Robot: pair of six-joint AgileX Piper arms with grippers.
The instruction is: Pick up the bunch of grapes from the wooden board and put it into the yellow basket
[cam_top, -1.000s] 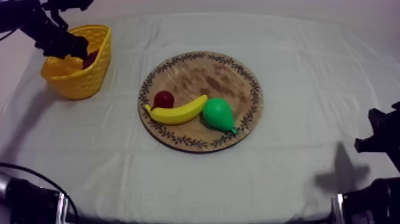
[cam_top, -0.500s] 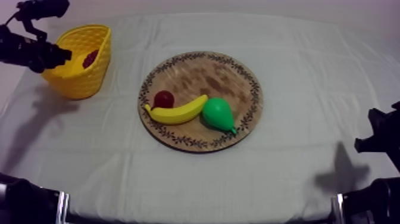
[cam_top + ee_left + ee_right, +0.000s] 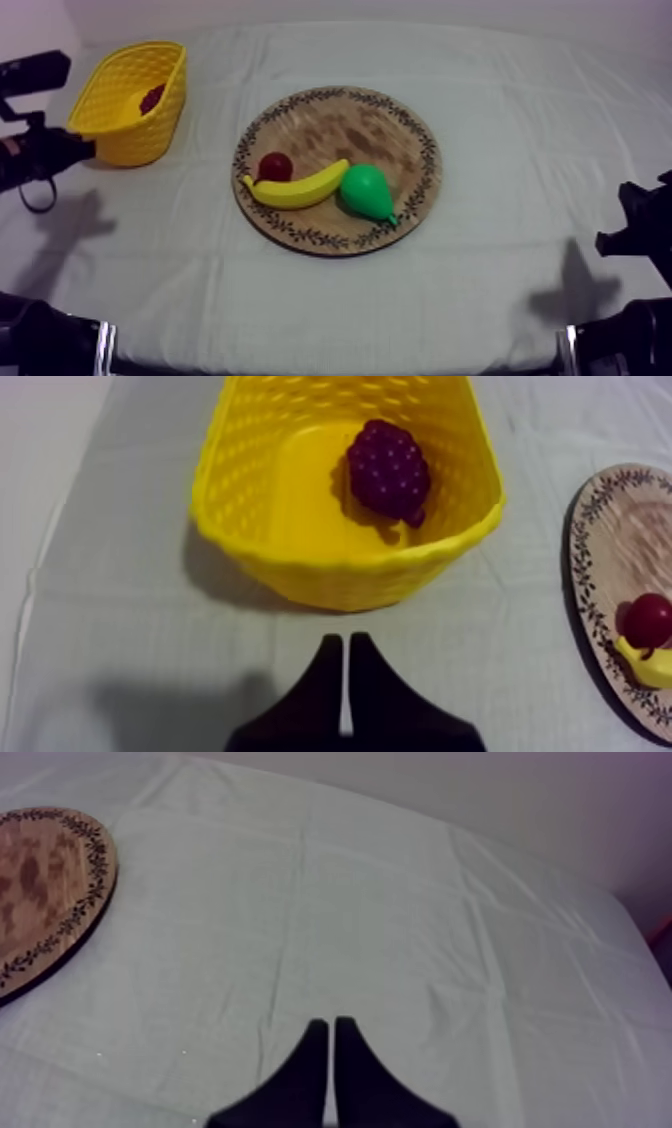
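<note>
The bunch of grapes (image 3: pixel 388 468) lies in your yellow basket (image 3: pixel 135 145), upper left of the frame. Your left hand (image 3: pixel 345 641), near the basket, and your right hand (image 3: pixel 328 1022) are both closed and empty.

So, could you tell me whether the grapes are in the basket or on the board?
In: the grapes lie on the floor of the yellow basket, not on the board.
</note>
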